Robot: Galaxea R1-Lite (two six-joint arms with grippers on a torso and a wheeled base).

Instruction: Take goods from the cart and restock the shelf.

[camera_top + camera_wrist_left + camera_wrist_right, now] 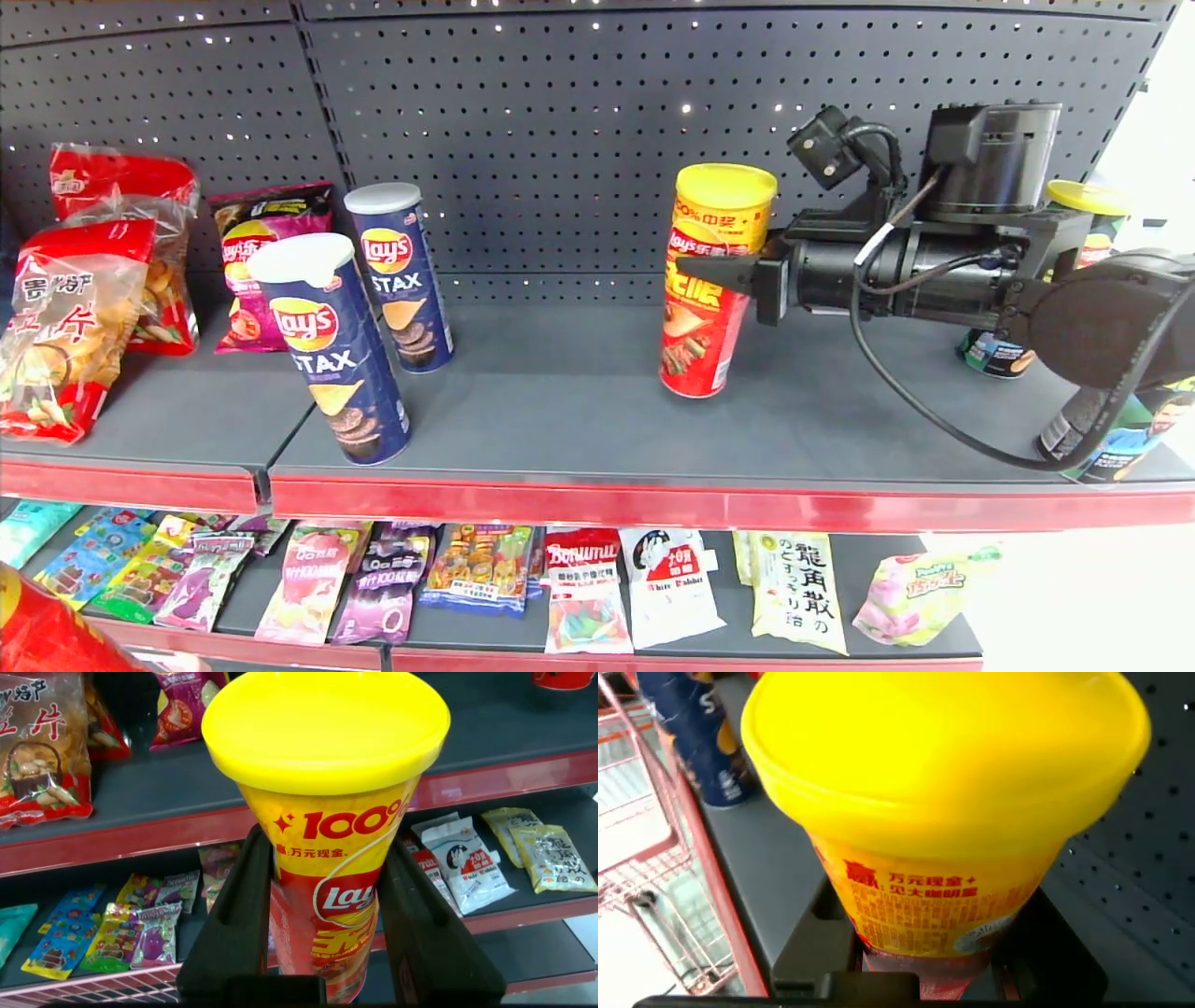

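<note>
grip first: the left gripper (329, 859) is closed on the near can (327, 737), a red-and-yellow chip tube with a yellow lid. its two black fingers (245, 891) press the tube's sides below the lid. the tube is upright and held out in front of the shelves, not on any deck. red wire of the cart (645, 859) shows low beside the shelf edge.

next comes the lower shelf (896, 560), where small snack packets (579, 588) lie flat in a row. above it runs the red front lip of the upper shelf (653, 504).

on that upper deck, toward the left, a blue can (331, 345) stands near the front, tilted a little. a second blue can (401, 275) stands just behind it. further left are two red bags (65, 327) and, at the back, a purple bag (271, 261).

mid-deck, the right gripper (695, 264) reaches in from the right and is clamped on the shelf can (714, 317), a matching yellow-lidded tube. one finger crosses its front below the lid. the tube leans slightly, and whether its base touches the deck cannot be told.

behind the right arm, green cans (1111, 439) stand at the deck's right end. the dark pegboard (560, 140) closes the back.
</note>
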